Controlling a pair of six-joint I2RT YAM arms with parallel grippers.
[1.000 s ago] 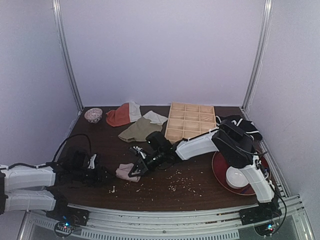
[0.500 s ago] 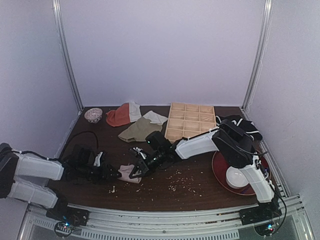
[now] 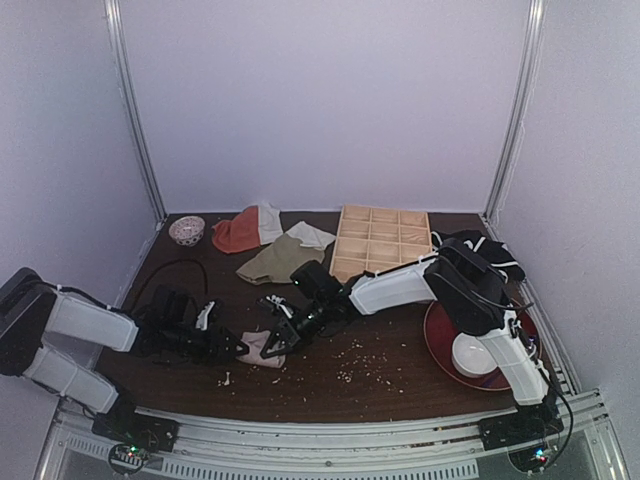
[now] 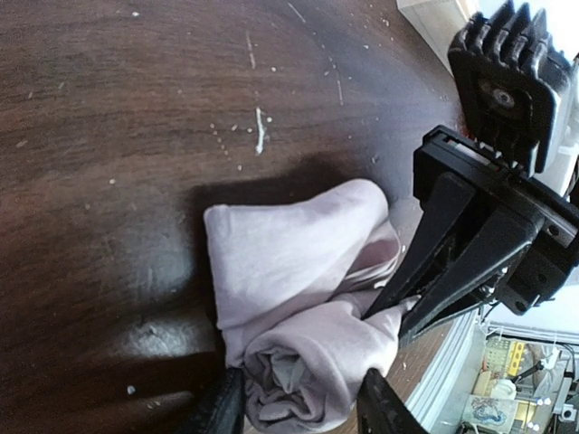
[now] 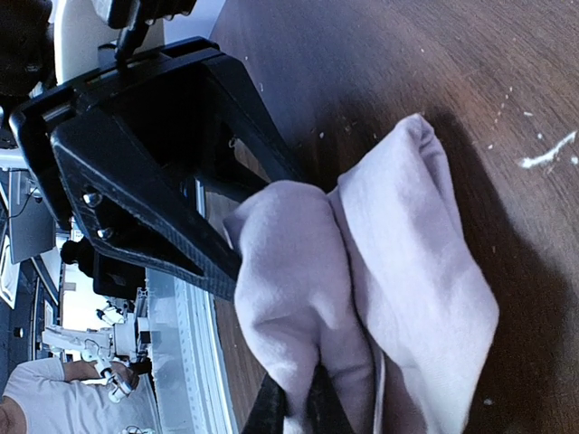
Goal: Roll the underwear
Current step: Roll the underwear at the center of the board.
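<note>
The underwear [image 3: 262, 347], a small mauve-pink bundle, lies on the dark table between my two grippers. In the left wrist view it [image 4: 298, 271] is partly rolled, with the roll's end facing the camera. My left gripper [image 4: 303, 409] is open, one finger on each side of that roll end. My right gripper [image 5: 294, 411] is shut on a fold of the underwear [image 5: 398, 271] from the opposite side. In the top view the left gripper [image 3: 238, 348] and right gripper [image 3: 273, 343] meet at the bundle. The waistband is hidden.
An olive-green cloth [image 3: 278, 260] and an orange-red and white cloth [image 3: 245, 230] lie behind. A wooden compartment tray [image 3: 380, 243], a small bowl [image 3: 187, 231], a black cloth [image 3: 480, 250] and a red plate [image 3: 440, 345] holding a white bowl stand around. Crumbs [image 3: 360, 365] dot the table.
My left arm has moved slightly right, its gripper already beside the underwear. The right gripper has kept hold of the bundle, nearly in place.
</note>
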